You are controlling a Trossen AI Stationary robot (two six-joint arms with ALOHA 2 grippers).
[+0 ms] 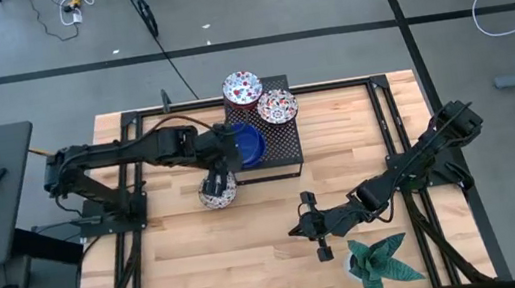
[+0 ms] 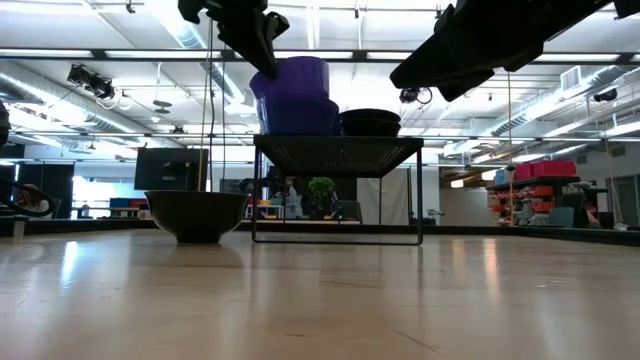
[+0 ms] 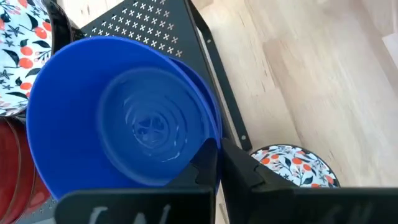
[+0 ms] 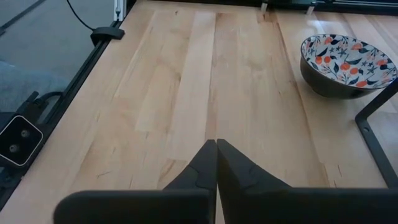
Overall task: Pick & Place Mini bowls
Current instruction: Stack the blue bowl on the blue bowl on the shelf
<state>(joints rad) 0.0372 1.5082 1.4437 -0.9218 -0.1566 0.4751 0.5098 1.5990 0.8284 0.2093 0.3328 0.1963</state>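
1. High view, lower right of the frame: the right claw [image 1: 316, 229] waits over bare counter [image 1: 254, 266] beside the potted plant [image 1: 380, 260], its fingers pressed together on nothing.
2. Centre of the frame: a floral bowl [image 1: 217, 192] already rests on the counter.
3. Just above it, the left claw [image 1: 231, 150] pinches the rim of the blue bowl [image 1: 249, 144] on the black rack [image 1: 279, 151], probably to set it down in the other blue bowl.
4. Farthest, two patterned bowls [image 1: 259, 97] remain on the rack.

The desk [image 1: 253, 256] is pale wood in planks, smooth with a soft sheen. The raised rack [image 1: 278, 146] is matt black perforated metal. The blue bowl [image 3: 124, 112] is smooth and glossy, faintly ringed inside. The patterned bowl [image 4: 347, 62] is glossy, with a dark outside. Both tools, left tool [image 3: 217, 180] and right tool [image 4: 216, 165], look like matt black plastic.
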